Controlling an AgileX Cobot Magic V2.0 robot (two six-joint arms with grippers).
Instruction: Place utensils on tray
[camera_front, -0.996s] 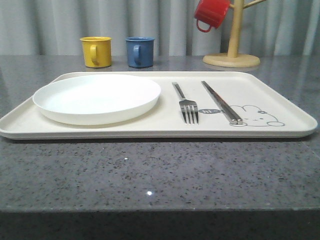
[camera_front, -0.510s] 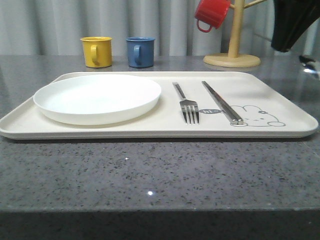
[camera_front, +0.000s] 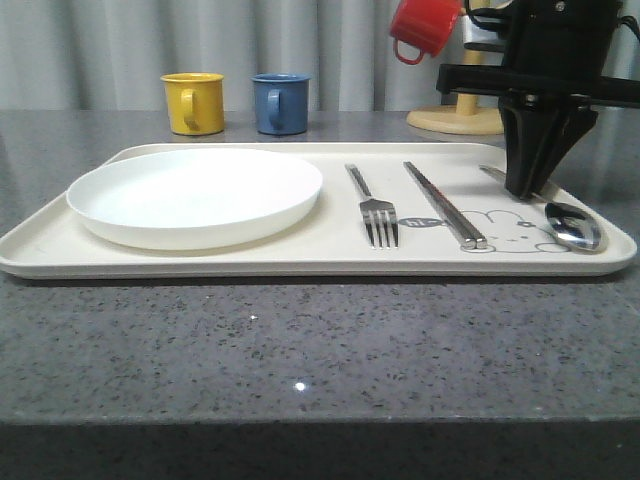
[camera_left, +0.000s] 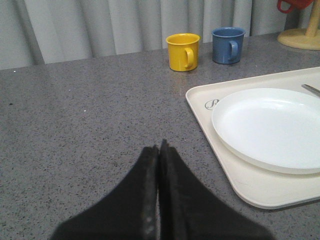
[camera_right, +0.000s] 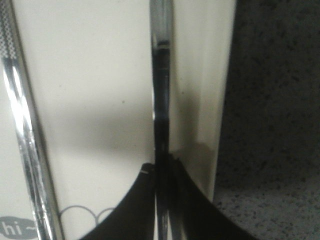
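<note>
Listing the items on the grey speckled counter (camera_front: 300, 350):
Tray: cream tray (camera_front: 250, 255) with a low rim, lying flat at the counter's middle.
Plate: white plate (camera_front: 195, 195) on the tray's left half.
Fork: fork (camera_front: 373, 205) just right of the plate, tines toward the camera.
Chopsticks: chopsticks (camera_front: 443, 203) side by side, right of the fork, tips over the rabbit drawing (camera_front: 515, 232).
Spoon: spoon (camera_front: 570, 224) at the tray's right edge, bowl nearest the camera on the tray.
Right gripper: right gripper (camera_front: 527, 185) pointing down over the tray, fingers clamped on the spoon's handle.
Left gripper: left gripper (camera_left: 159, 150) over bare counter left of the tray, fingers pressed together, holding nothing.
Mugs: yellow mug (camera_front: 192, 102) and blue mug (camera_front: 280, 103) behind the tray; red mug (camera_front: 422, 27) hanging on the wooden stand (camera_front: 462, 118).
</note>
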